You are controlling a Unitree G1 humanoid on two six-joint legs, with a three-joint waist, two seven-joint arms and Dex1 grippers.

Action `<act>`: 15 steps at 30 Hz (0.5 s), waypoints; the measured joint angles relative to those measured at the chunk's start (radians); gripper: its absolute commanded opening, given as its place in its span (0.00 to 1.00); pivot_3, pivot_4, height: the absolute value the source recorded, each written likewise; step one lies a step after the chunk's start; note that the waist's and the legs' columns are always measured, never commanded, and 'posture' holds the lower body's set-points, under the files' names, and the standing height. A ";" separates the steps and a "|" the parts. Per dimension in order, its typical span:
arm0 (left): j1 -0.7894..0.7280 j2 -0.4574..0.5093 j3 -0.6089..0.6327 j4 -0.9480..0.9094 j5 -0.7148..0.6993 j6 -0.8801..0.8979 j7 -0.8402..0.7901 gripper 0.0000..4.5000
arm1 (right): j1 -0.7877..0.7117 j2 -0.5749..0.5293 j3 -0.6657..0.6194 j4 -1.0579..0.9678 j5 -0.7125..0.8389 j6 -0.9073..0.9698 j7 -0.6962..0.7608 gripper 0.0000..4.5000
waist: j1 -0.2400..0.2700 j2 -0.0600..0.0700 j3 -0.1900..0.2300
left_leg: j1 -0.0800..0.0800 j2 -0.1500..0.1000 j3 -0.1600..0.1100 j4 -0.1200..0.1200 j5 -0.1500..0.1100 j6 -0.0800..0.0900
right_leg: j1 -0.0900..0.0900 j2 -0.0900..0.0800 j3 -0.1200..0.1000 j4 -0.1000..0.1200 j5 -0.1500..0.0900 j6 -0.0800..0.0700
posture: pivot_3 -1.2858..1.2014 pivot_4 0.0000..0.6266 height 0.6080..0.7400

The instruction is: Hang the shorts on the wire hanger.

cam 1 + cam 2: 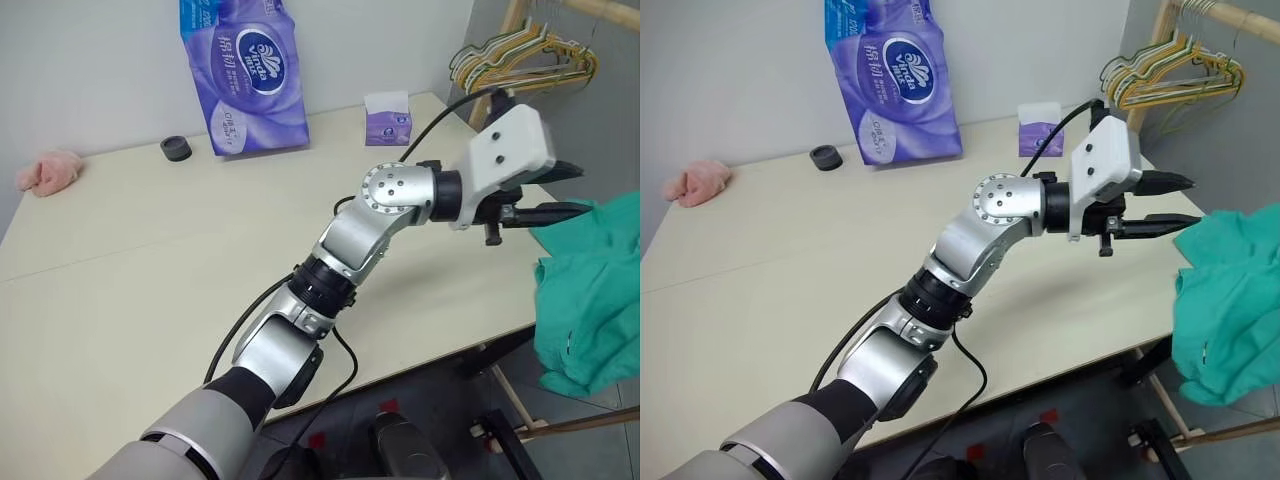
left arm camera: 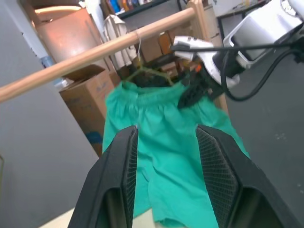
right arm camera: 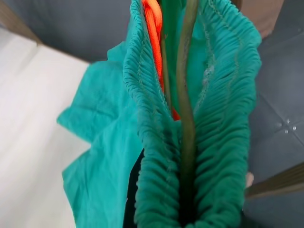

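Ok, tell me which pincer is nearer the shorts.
Right. The right pincer is clamped on the shorts' waistband, by the hanger wire. The left pincer is open beside the shorts, not touching them.

shorts (image 1: 590, 290): teal-green throughout, the gathered waistband the same shade; an orange strip shows inside it in the right wrist view
wire hanger (image 3: 186, 90): dull olive-brass
left gripper (image 1: 1173, 203): black fingers, with a white housing behind them
left arm (image 1: 345, 250): silver metal with black joints and black cables
table (image 1: 120, 280): pale cream
tissue pack (image 1: 243, 70): purple and violet with a dark blue oval emblem and white lettering
tissue box (image 1: 388, 120): purple, white tissue on top
cloth lump (image 1: 48, 172): soft pink
small ring (image 1: 176, 149): black
hangers on the rail (image 1: 525, 55): yellow, green and pale wire
rail (image 2: 95, 50): light natural wood
wall (image 1: 90, 70): light grey
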 measured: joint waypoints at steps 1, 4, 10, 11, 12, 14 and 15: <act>-0.005 -0.006 0.002 0.007 0.000 -0.006 -0.001 0.45 | -0.003 0.002 0.001 0.000 0.013 0.000 -0.016 0.00 | 0.000 0.000 0.000 | 0.000 0.000 0.000 0.000 0.000 0.000 | 0.000 0.000 0.000 0.000 0.000 0.000 | 0.38 0.27 1.00; -0.009 -0.014 0.007 0.022 -0.001 -0.013 -0.013 0.45 | -0.016 0.009 0.000 0.006 0.037 -0.001 -0.060 0.00 | 0.000 0.000 0.001 | 0.000 0.000 0.000 0.000 0.000 0.000 | 0.000 0.000 0.000 0.000 0.000 0.000 | 0.39 0.27 1.00; -0.031 -0.021 0.032 0.040 -0.009 -0.014 -0.014 0.45 | -0.023 0.011 0.000 0.018 0.047 -0.002 -0.090 0.00 | 0.001 -0.001 0.001 | 0.000 0.001 0.000 0.000 0.000 0.000 | 0.000 0.000 0.000 0.000 0.000 0.000 | 0.39 0.27 1.00; -0.035 -0.021 0.036 0.040 -0.009 -0.014 -0.014 0.45 | -0.023 0.012 0.001 0.018 0.047 -0.002 -0.092 0.00 | 0.001 -0.001 0.001 | -0.001 0.001 0.000 0.000 0.000 0.000 | 0.000 0.000 0.000 -0.001 0.000 0.000 | 0.39 0.27 1.00; -0.036 -0.021 0.039 0.040 -0.009 -0.014 -0.013 0.45 | -0.023 0.012 0.000 0.017 0.047 -0.002 -0.094 0.00 | 0.002 -0.001 0.001 | -0.001 0.001 0.000 0.000 0.000 0.000 | 0.000 0.000 0.000 -0.001 0.000 0.000 | 0.39 0.27 1.00; -0.036 -0.021 0.041 0.044 -0.009 -0.014 -0.012 0.45 | -0.023 0.013 0.000 0.017 0.048 -0.003 -0.097 0.00 | 0.002 -0.002 0.001 | -0.001 0.001 -0.001 0.000 0.000 0.000 | 0.000 0.000 -0.001 0.000 0.000 0.000 | 0.39 0.27 1.00; -0.036 -0.021 0.042 0.044 -0.009 -0.014 -0.011 0.45 | -0.023 0.014 0.001 0.017 0.049 -0.003 -0.097 0.00 | 0.002 -0.002 0.001 | -0.001 0.001 -0.001 0.000 0.000 0.000 | 0.000 0.000 -0.001 0.000 0.000 0.000 | 0.39 0.27 1.00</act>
